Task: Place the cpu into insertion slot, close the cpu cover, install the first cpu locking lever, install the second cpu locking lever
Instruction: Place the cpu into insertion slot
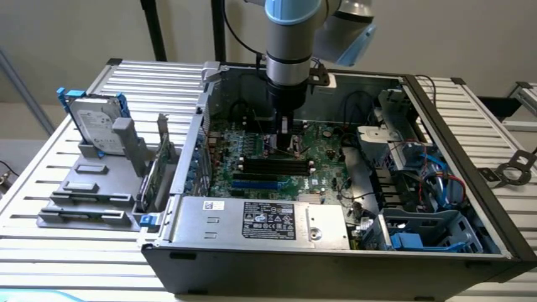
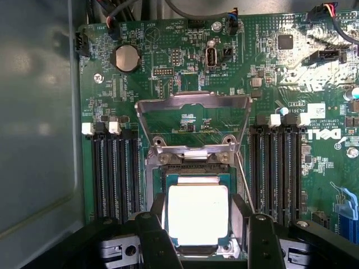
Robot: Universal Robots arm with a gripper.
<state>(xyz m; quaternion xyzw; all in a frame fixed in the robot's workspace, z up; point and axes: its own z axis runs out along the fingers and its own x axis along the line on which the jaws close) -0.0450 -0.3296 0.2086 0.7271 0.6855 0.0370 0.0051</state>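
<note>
Here, the gripper [image 2: 202,227] hangs low over the cpu [image 2: 197,213], its fingers [image 2: 150,238] spread wide to either side and gripping the chip by its two side edges. Just beyond, the cpu cover [image 2: 193,101] stands tipped up and back, leaving the socket uncovered, with the green board [image 2: 269,73] stretching farther off.
</note>
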